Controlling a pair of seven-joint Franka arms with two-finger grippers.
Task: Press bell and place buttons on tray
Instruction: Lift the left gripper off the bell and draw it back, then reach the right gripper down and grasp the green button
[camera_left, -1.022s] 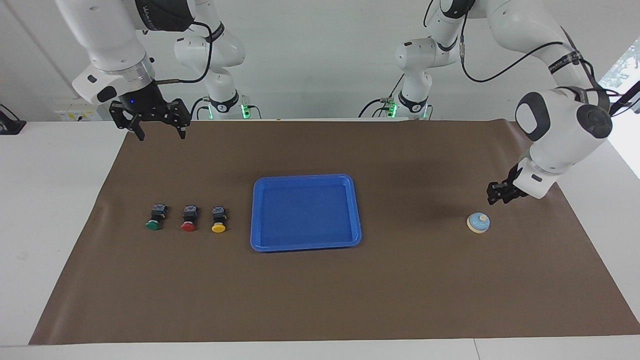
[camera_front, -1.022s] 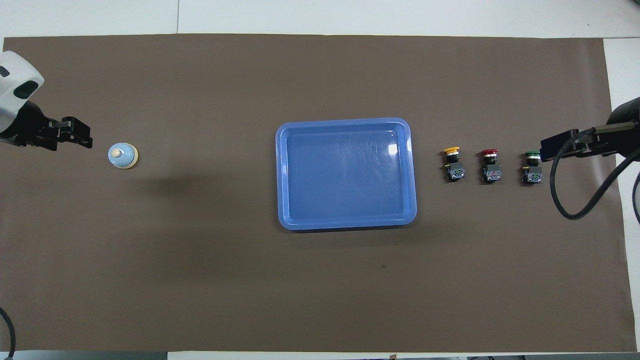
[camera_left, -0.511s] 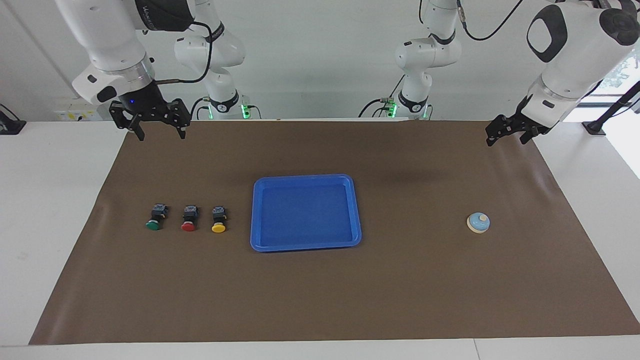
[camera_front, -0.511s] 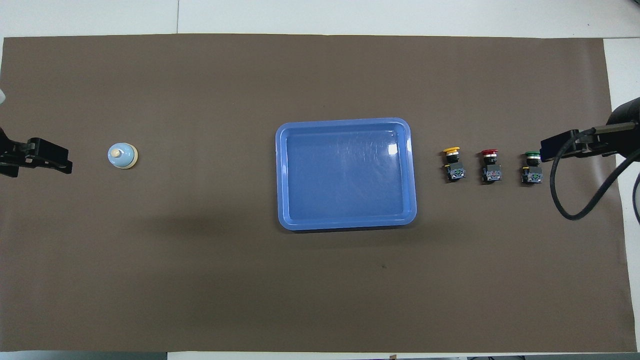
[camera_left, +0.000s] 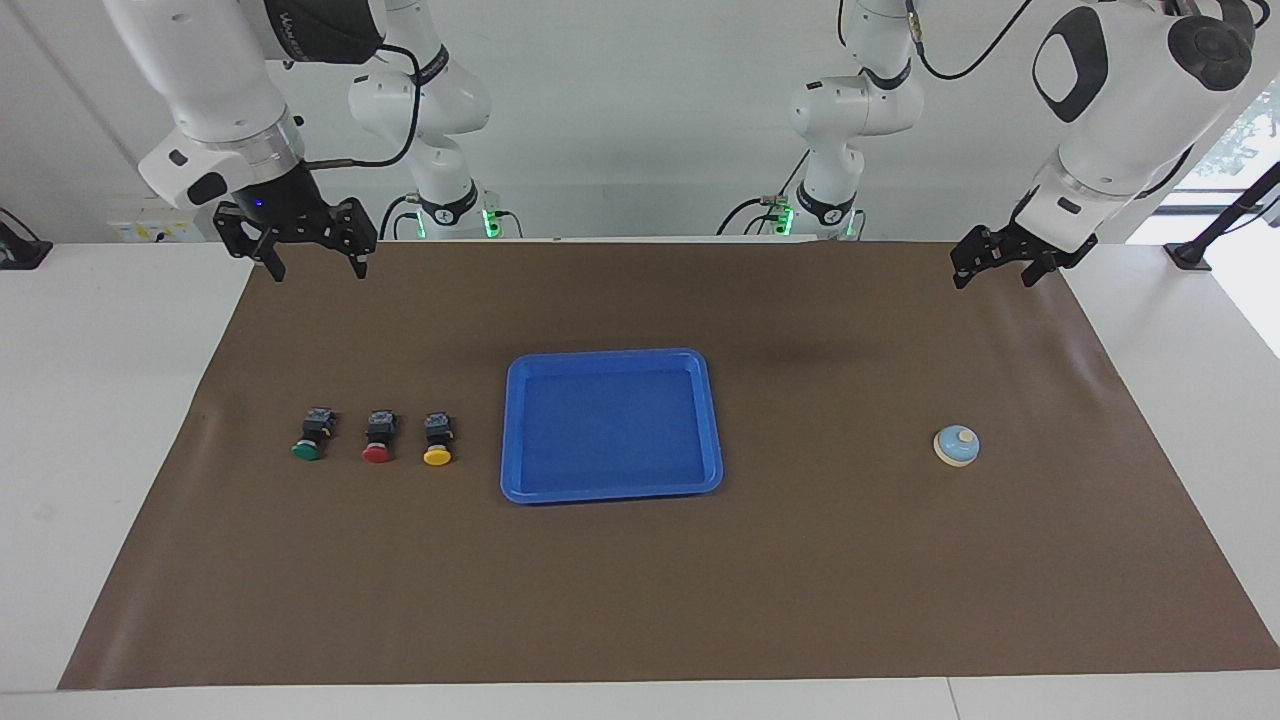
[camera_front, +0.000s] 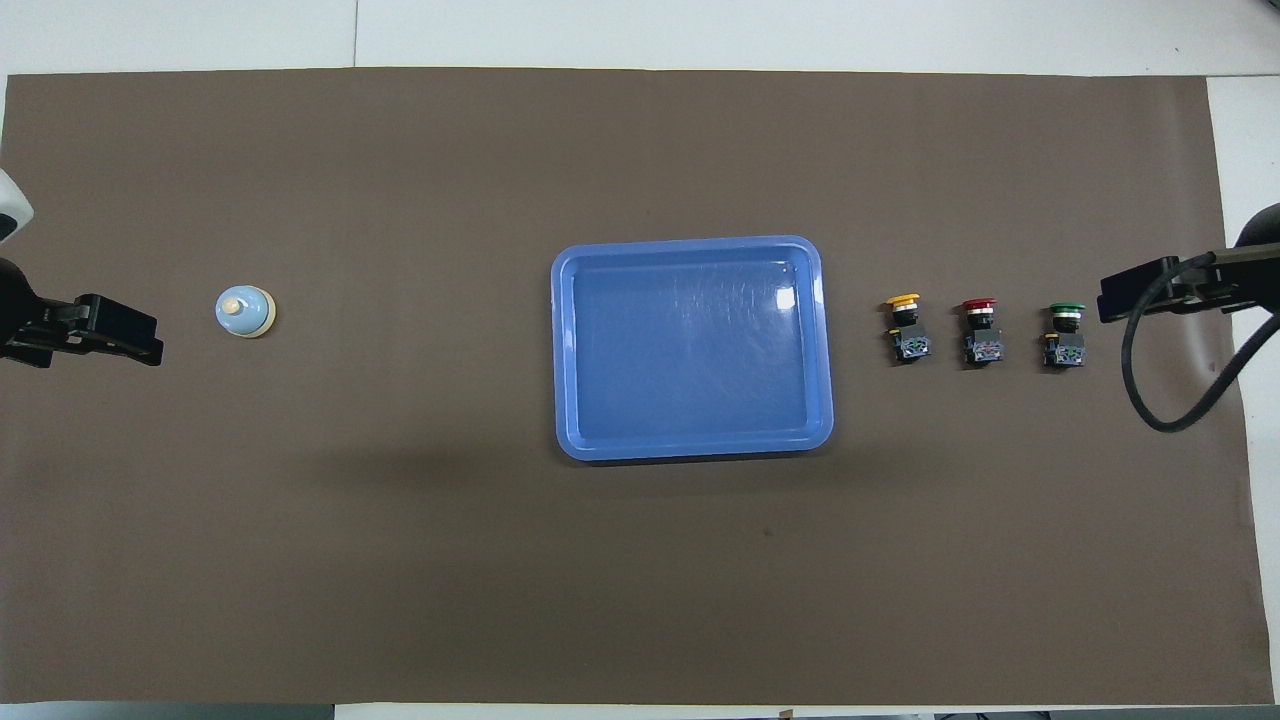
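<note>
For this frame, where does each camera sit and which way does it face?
Facing view: high across the table, facing both arms; left gripper and right gripper raised.
Overhead view: above the robots' end, looking steeply down; only the grippers show at the edges.
Shared: tray, three buttons, bell, mirrored half a turn.

**Left arm pulling up and away from the bell**

The left gripper (camera_left: 988, 266) is no longer hanging low just beside the bell (camera_left: 957, 446); it is now riding high over the left side of the brown mat (camera_left: 850, 560), well apart from the bell, and is edging slightly toward the table's middle since half a second ago. Its fingers are now spread, where they looked partly closed beside the bell. The right gripper (camera_left: 314, 253) is creeping slightly outward above its side of the mat.
</note>
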